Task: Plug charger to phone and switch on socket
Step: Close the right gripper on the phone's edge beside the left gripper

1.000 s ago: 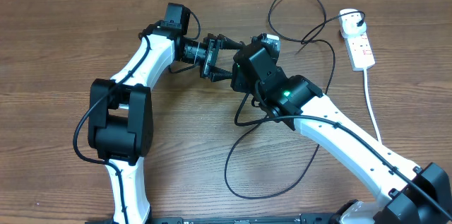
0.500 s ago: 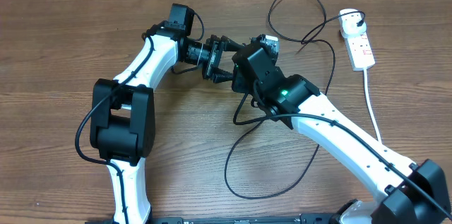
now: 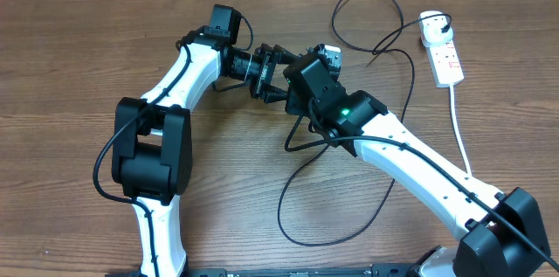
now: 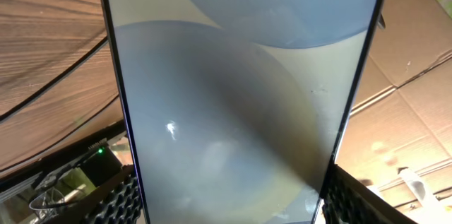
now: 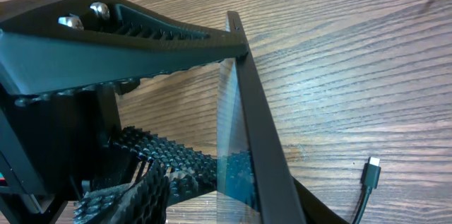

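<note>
Phone (image 4: 240,111) sits clamped in your left gripper (image 3: 278,72); your right gripper is partly open; charger connector (image 5: 371,173) lies on the table (image 5: 353,75).

The upper centre is blocked by the left arm (image 3: 188,72) and right arm (image 3: 419,168) around the phone (image 4: 240,111). The lower centre is ringed by the charger (image 3: 279,210); the far left seems unobstructed.

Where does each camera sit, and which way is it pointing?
Overhead: above the table, looking down; both arms, the socket.
Left wrist: on the left arm, facing the phone screen held between its fingers.
Right wrist: on the right arm, seeing that phone edge-on, ribbed fingers beside it.
Both wrists share the phone.
</note>
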Controlling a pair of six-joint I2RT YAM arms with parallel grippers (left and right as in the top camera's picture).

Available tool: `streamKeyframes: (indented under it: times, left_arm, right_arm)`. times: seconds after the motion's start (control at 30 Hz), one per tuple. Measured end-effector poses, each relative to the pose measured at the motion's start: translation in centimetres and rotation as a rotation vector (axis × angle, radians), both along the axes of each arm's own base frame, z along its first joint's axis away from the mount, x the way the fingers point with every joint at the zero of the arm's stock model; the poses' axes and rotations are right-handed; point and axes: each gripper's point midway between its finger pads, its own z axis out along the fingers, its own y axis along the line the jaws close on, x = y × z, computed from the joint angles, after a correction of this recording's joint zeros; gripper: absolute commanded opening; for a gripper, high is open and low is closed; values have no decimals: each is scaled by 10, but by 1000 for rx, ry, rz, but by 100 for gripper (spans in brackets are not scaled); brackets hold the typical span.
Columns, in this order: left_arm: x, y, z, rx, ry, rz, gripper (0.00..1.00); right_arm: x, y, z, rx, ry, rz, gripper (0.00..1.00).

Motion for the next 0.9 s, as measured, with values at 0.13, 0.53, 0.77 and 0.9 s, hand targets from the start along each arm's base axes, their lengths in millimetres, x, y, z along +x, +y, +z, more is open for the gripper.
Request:
streamKeyframes:
  times: [0.13,0.53,0.77,0.9]
  left_arm:
    - [0,0,-1,4,-1,1,61]
    - [1,0,-1,9,19,10,61]
    - [3,0,0,4,0,9,61]
    - [3,0,0,3,-12,5,61]
  right_arm:
    - [0,0,0,1,1,1,41]
    - [1,1,1,18,-2,-13,34]
    - [0,0,0,13,4,-13,33]
    - [-2,-1,-2,5,13,-13,33]
